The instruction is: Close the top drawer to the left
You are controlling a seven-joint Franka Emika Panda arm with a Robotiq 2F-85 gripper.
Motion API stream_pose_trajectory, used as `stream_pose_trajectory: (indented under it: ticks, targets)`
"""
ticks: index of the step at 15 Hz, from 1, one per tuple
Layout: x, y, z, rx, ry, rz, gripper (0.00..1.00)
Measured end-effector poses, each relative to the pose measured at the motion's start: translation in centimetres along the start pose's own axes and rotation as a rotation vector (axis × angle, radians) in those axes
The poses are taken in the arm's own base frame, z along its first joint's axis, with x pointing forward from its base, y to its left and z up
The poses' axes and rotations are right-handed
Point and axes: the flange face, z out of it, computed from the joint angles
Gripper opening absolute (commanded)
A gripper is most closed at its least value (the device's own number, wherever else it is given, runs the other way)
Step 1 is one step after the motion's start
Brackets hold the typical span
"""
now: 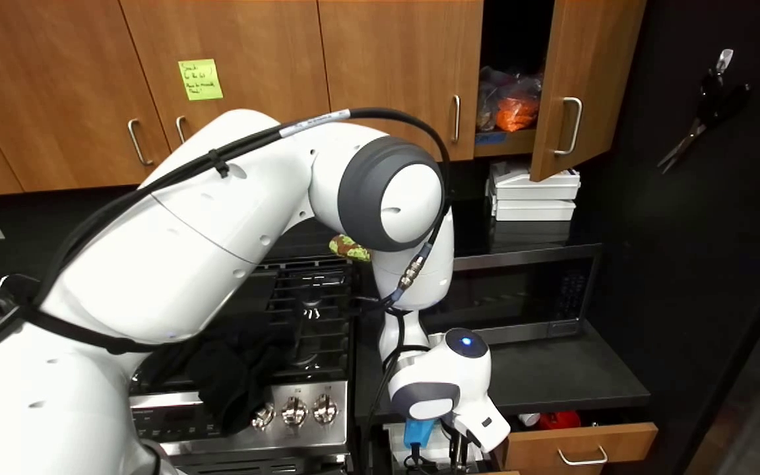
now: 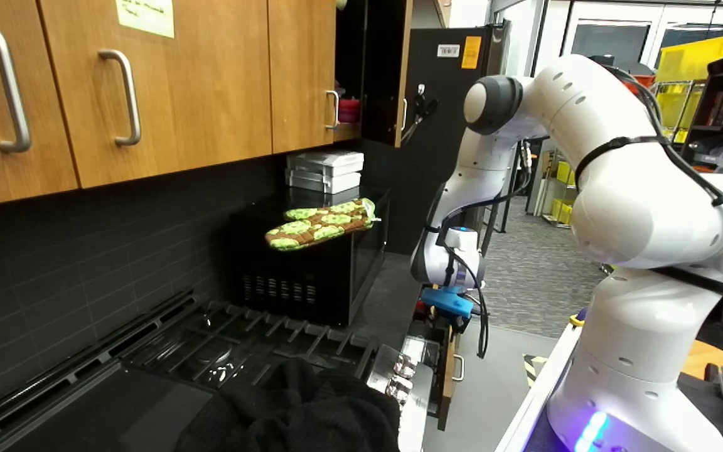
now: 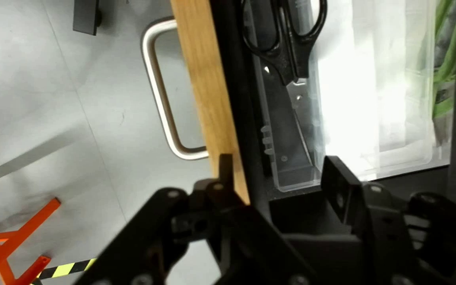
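The top drawer is pulled open, with a wood front (image 3: 208, 87) and a silver bar handle (image 3: 158, 87) in the wrist view. It holds clear and white trays (image 3: 362, 99), black-handled scissors (image 3: 287, 43) and green leafy-looking items (image 3: 445, 91). The drawer front (image 2: 447, 386) also shows in an exterior view, and its pale inside (image 1: 393, 439) in an exterior view. My gripper (image 3: 277, 170) is at the drawer's end. One finger overlaps the wood front and the other is over the inside; contact cannot be told. The gripper (image 2: 460, 323) also shows above the drawer.
A second open drawer (image 1: 581, 448) is to the right, below the counter (image 1: 551, 369). A microwave (image 1: 518, 297) stands on the counter. The stove (image 1: 307, 330) is to the left, with a black cloth (image 2: 311, 408). An upper cabinet door (image 1: 584, 86) hangs open.
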Motion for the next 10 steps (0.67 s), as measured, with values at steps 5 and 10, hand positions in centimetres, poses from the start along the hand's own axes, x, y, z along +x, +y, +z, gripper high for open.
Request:
stream_pose_trajectory:
  ticks: [5, 10]
  targets:
    - [0.1, 0.2, -0.3, 0.054, -0.043, 0.043, 0.81]
    - [0.2, 2.4, 0.0, 0.042, -0.051, 0.043, 0.74]
